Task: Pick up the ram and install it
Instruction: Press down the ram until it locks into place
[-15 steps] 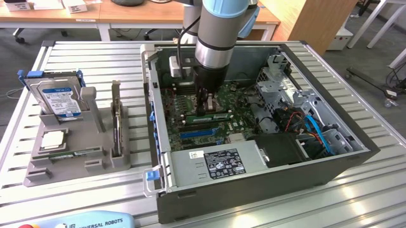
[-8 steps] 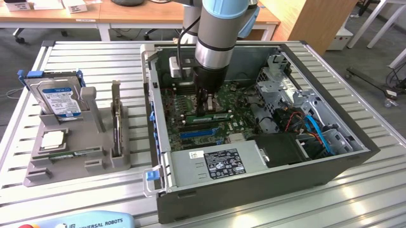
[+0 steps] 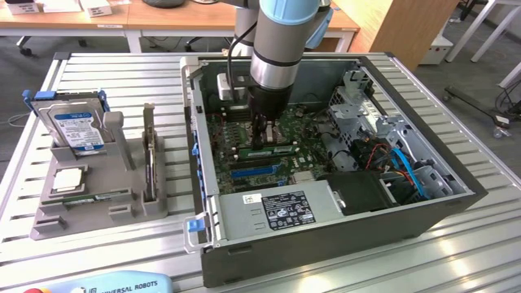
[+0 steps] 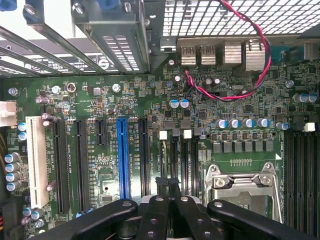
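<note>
i see the gripper (image 3: 262, 145) pressed together inside the computer case (image 3: 423, 207), over the ram (image 3: 273, 148); hard drive (image 3: 77, 125) in grey holder (image 3: 97, 210) beside, slatted metal table (image 3: 122, 79).

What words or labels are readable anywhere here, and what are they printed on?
"UNIVERSAL ROBOTS": on the blue device at the exterior view's bottom edge.
Hard drive label: blue and white, print too small to read.
Power supply sticker inside the computer case: symbols and fine print, unreadable.
Motherboard markings in the wrist view: tiny white lettering, too blurred to read.
</note>
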Robot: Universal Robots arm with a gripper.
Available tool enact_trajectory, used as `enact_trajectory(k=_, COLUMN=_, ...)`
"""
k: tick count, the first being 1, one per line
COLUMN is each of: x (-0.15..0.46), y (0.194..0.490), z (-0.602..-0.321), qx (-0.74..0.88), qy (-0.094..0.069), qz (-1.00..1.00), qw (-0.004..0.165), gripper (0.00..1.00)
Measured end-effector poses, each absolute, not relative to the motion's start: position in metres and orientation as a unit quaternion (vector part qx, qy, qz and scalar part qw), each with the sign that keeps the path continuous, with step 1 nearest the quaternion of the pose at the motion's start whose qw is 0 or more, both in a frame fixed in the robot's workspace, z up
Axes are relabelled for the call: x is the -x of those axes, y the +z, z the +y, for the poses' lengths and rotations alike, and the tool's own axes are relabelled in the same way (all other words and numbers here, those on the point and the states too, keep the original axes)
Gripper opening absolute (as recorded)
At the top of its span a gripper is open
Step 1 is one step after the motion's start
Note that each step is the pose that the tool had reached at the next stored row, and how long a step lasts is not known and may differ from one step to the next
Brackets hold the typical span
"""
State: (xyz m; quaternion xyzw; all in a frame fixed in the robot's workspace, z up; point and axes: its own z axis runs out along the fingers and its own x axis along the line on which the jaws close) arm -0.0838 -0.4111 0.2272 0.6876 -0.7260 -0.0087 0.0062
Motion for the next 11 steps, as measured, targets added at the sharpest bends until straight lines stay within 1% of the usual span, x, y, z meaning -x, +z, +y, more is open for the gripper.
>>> enact_trajectory(k=11, x=0.0838, y=0.2257, z=-0.4111, qx=-0.688, qy=-0.009, qz=-0.726, qw=0.006, gripper=0.10)
